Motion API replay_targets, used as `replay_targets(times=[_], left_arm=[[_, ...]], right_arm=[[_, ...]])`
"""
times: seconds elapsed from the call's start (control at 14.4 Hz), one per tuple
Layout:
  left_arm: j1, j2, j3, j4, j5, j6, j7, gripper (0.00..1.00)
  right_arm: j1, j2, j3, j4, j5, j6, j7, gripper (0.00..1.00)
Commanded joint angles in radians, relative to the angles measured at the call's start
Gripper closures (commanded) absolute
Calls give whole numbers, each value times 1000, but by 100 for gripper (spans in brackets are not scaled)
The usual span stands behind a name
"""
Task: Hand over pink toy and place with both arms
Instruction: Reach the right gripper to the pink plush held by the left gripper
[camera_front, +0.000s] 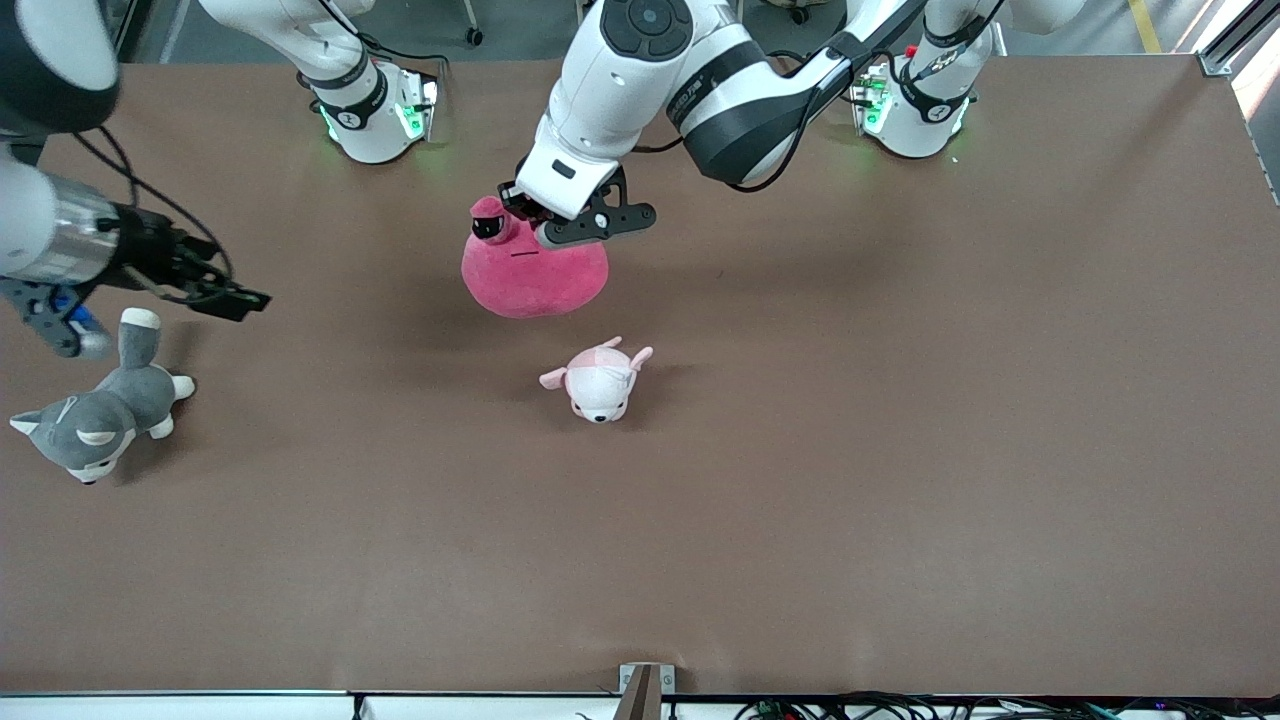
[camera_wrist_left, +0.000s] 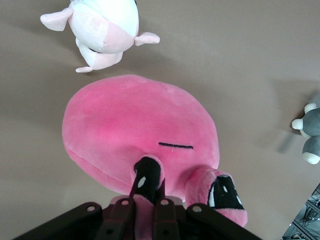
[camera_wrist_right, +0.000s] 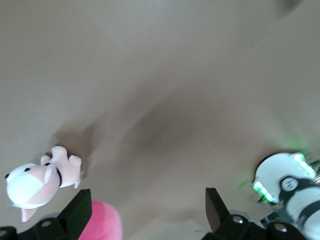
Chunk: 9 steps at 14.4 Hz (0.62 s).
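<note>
The left end effector (camera_front: 535, 222) clamps one eye bump of the pink toy (camera_front: 533, 275), which hangs over the counter (camera_front: 900, 420) near a small pale plush animal (camera_front: 600, 382). The right end effector (camera_front: 235, 298), fingers apart, moves empty toward the pink toy; handover and placement remain.
</note>
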<state>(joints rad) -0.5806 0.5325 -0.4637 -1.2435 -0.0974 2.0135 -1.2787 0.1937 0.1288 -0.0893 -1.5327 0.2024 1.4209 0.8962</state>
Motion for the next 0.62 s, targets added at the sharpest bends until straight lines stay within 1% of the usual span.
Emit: replay_targets(times=[0.0, 0.14, 0.35, 0.55], left_arm=[[-13, 11, 13, 30, -4, -1, -11, 100], [-13, 12, 13, 30, -4, 5, -28, 100], [-13, 12, 13, 30, -4, 5, -36, 100], [-13, 12, 13, 29, -4, 5, -36, 100]], right_arm=[[90, -50, -6, -87, 22, 76, 171, 0], [151, -51, -6, -96, 23, 108, 271, 0], [200, -49, -6, -110, 107, 144, 375, 0], [272, -49, -7, -118, 109, 177, 464, 0]])
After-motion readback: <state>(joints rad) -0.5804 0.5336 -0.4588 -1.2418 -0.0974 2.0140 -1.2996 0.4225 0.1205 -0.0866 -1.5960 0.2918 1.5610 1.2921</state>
